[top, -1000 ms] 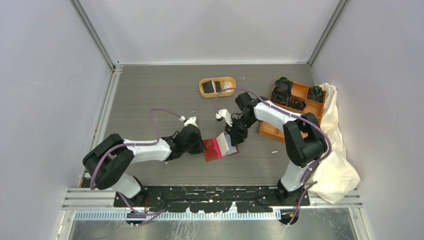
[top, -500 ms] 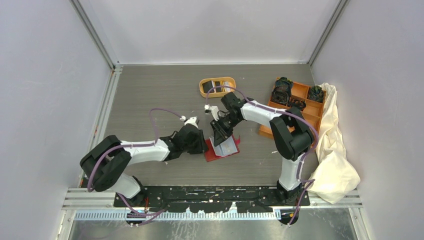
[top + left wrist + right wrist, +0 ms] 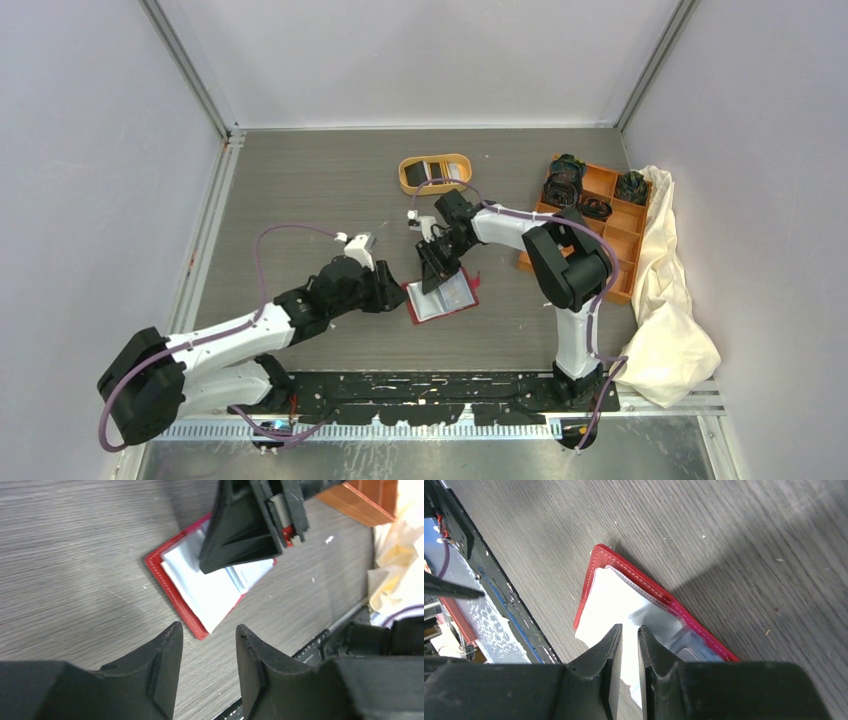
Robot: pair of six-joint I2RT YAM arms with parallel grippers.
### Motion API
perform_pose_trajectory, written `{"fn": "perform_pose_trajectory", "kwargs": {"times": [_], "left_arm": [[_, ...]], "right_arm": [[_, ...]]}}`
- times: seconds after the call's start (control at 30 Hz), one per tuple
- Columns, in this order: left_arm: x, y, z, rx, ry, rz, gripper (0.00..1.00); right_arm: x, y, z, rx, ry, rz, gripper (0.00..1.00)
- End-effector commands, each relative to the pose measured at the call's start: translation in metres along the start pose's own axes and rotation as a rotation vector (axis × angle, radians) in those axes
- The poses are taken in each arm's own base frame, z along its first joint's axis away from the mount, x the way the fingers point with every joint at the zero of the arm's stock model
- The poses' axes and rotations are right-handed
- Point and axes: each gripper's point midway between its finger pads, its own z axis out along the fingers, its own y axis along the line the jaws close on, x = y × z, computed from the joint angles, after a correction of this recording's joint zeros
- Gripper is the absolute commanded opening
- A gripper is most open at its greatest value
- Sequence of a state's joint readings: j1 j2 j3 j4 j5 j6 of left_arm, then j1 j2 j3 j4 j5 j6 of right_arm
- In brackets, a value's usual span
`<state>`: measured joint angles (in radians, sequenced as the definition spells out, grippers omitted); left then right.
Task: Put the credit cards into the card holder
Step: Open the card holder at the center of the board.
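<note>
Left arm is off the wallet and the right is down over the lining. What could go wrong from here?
1. Nothing pins the card holder: the left gripper is open beside its corner, so the right gripper, nearly closed over the pale lining, may drag it or flip it shut.
2. No card shows at either gripper; the credit cards lie in the orange tray, so the card holder must stay open through a fetch.

The table (image 3: pixel 300 190) has a matt grey wood-grain surface with fine specks. The card holder (image 3: pixel 624 600) is red, leather-like, with pale stitching and a smooth, faintly shiny blue-grey lining. The left gripper (image 3: pixel 207 635) is matt black plastic. Crumpled cream cloth (image 3: pixel 670 300) lies at the table's right edge.
</note>
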<state>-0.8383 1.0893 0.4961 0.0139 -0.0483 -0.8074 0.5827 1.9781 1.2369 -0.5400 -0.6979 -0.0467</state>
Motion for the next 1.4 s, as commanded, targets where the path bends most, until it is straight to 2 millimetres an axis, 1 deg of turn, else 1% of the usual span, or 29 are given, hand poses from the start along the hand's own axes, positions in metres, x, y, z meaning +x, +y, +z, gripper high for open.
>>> {"fn": "perform_pose_trajectory", "kwargs": {"times": [0.0, 0.1, 0.17, 0.23, 0.3, 0.43, 0.53, 0.6, 0.73, 0.83, 1.07, 1.23, 1.37], "left_arm": [[-0.004, -0.041, 0.001, 0.219, -0.007, -0.039, 0.41], [-0.001, -0.054, 0.015, 0.252, 0.042, -0.036, 0.31], [0.003, -0.059, 0.027, 0.265, 0.07, -0.034, 0.28], [0.006, -0.06, 0.039, 0.262, 0.091, -0.031, 0.25], [0.011, -0.055, 0.05, 0.237, 0.11, -0.025, 0.22], [0.022, -0.033, 0.065, 0.14, 0.144, 0.006, 0.19], [0.033, -0.014, 0.068, 0.08, 0.159, 0.007, 0.18], [0.04, -0.006, 0.068, 0.062, 0.167, 0.0, 0.17], [0.048, -0.002, 0.07, 0.062, 0.183, -0.01, 0.17], [0.048, -0.004, 0.072, 0.073, 0.187, -0.015, 0.18], [0.051, -0.006, 0.075, 0.088, 0.19, -0.031, 0.19], [0.052, -0.006, 0.076, 0.093, 0.193, -0.037, 0.19], [0.053, -0.005, 0.076, 0.091, 0.195, -0.037, 0.19]], "right_arm": [[-0.016, 0.011, -0.005, -0.016, -0.017, -0.04, 0.24], [-0.022, 0.02, -0.017, -0.028, -0.035, -0.085, 0.24], [-0.024, 0.022, -0.026, -0.034, -0.051, -0.1, 0.24], [-0.027, 0.022, -0.034, -0.031, -0.069, -0.105, 0.24], [-0.029, 0.018, -0.043, -0.026, -0.089, -0.095, 0.24], [-0.03, 0.001, -0.066, 0.039, -0.115, -0.098, 0.25], [-0.017, -0.018, -0.081, 0.155, -0.078, -0.135, 0.27], [-0.009, -0.025, -0.087, 0.171, -0.067, -0.089, 0.27], [0.012, -0.026, -0.084, 0.14, -0.018, -0.004, 0.27], [0.021, -0.032, -0.08, 0.16, 0.007, 0.024, 0.28], [0.029, -0.045, -0.071, 0.179, 0.063, 0.101, 0.29], [0.031, -0.058, -0.072, 0.251, 0.077, 0.115, 0.32], [0.033, -0.064, -0.074, 0.283, 0.086, 0.123, 0.33]]}}
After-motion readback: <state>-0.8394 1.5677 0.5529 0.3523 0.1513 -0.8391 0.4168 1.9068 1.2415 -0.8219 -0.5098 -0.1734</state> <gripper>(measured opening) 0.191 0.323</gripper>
